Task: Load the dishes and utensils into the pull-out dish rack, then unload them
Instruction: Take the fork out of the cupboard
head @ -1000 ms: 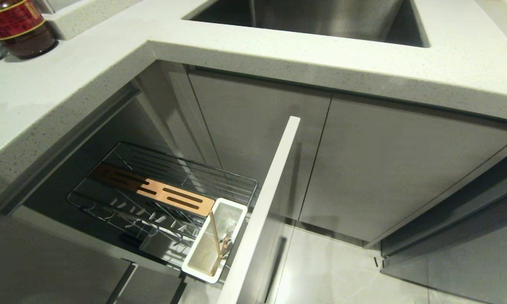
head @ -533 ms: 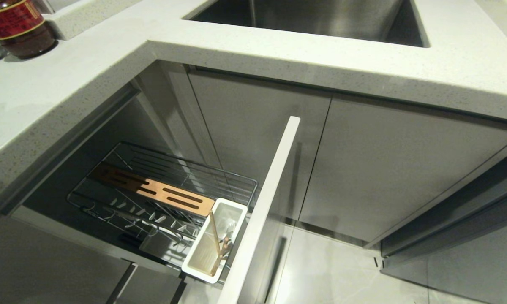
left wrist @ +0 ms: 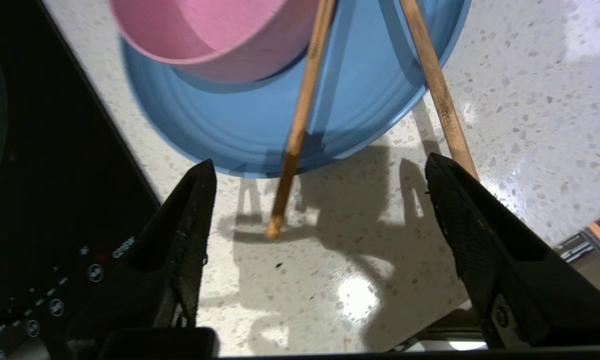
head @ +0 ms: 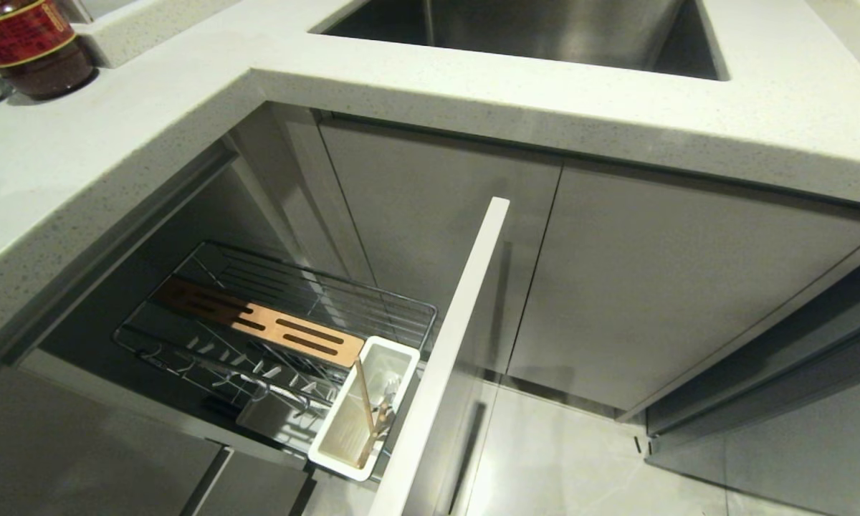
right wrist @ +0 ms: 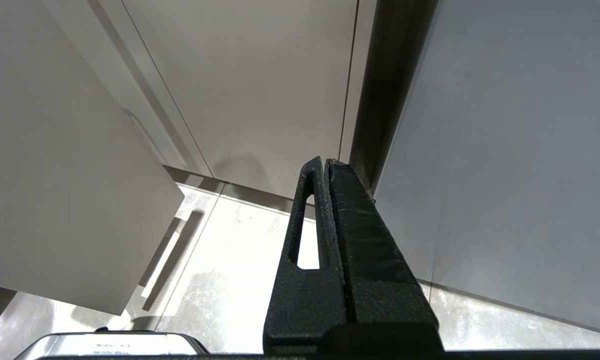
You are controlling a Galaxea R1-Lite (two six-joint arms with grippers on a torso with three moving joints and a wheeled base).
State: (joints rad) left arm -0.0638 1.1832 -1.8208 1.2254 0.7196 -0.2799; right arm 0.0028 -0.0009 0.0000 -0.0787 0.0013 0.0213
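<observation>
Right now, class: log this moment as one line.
left gripper: open above counter | chopsticks: on plate | bowl: on plate | right gripper: shut, parked

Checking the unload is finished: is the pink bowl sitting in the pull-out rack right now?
No, the pink bowl sits on the blue plate on the countertop in the left wrist view.

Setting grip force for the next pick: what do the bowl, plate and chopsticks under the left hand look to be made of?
Pink bowl: probably ceramic or melamine; matte, no glare.
Blue plate: likely glazed ceramic; smooth, slight sheen, faint rings.
Chopsticks: wood or bamboo; tan, dull, darker mottling.
</observation>
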